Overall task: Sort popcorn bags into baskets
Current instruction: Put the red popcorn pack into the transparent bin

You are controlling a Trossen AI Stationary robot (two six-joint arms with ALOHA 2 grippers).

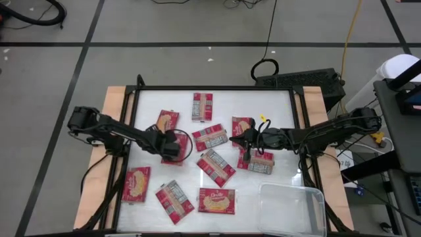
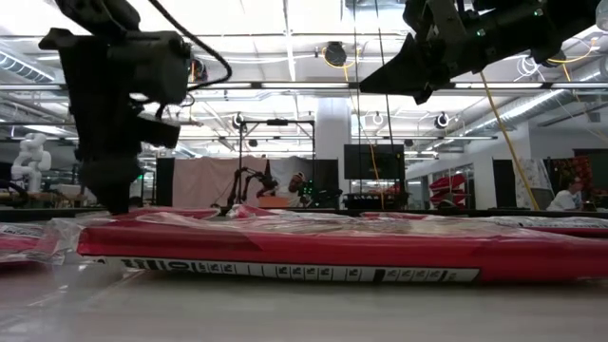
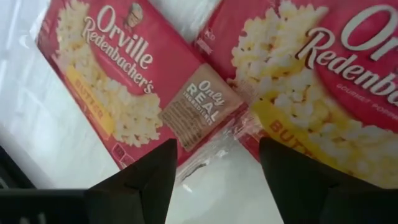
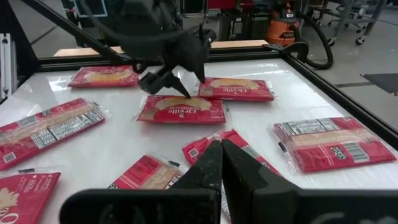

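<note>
- left gripper [image 1: 172, 146] hovering, fingers spread, over a popcorn bag [image 1: 167, 122]
- right gripper [image 1: 247, 139] idling pinched together
- bags probably light, floppy, slick; grabbing an edge looks best

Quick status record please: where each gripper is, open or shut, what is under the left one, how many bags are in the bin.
left gripper: open, low over two popcorn bags lying side by side, holding nothing
bags under it: one popcorn bag and a second popcorn bag, both picture side up
right gripper: shut, empty, above the table's middle
bin: clear plastic, at the table's near right corner, no bags inside
loose bags: about ten spread flat on the white table, some print side up
</note>
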